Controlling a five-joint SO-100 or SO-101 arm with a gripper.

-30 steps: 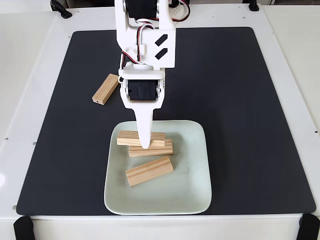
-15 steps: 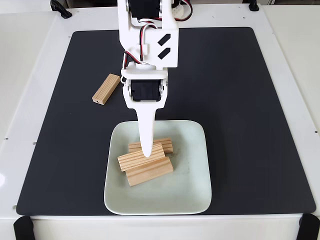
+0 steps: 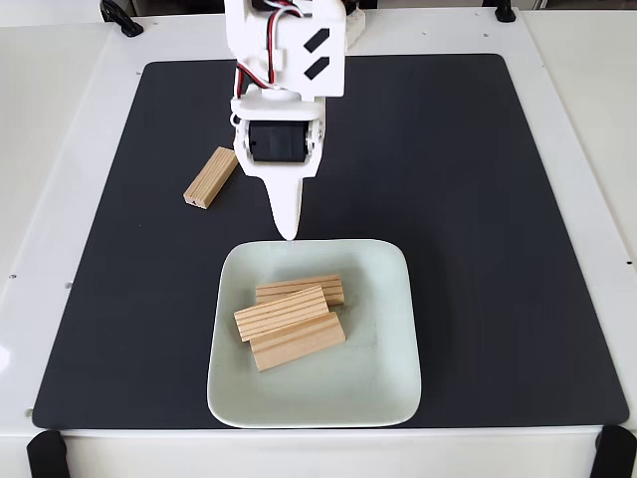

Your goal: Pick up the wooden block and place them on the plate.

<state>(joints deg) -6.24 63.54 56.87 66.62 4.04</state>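
Note:
The pale square plate point(image 3: 378, 378) lies at the front middle of the black mat. Three wooden blocks rest on it in a loose pile: one at the back point(image 3: 317, 287), one across the top point(image 3: 281, 313), one at the front point(image 3: 299, 343). A fourth wooden block point(image 3: 211, 177) lies on the mat, left of the arm. My white gripper point(image 3: 289, 233) points down just behind the plate's back rim, above the mat. It is clear of the pile, nearly shut and holding nothing. One finger hides the other.
The black mat point(image 3: 478, 199) covers most of the white table, with bare room on its right half. Black clamps sit at the table's corners point(image 3: 48, 453).
The block held over the plate a second ago was let go onto the other two blocks. The gripper has since risen and drawn back behind the plate's rim.

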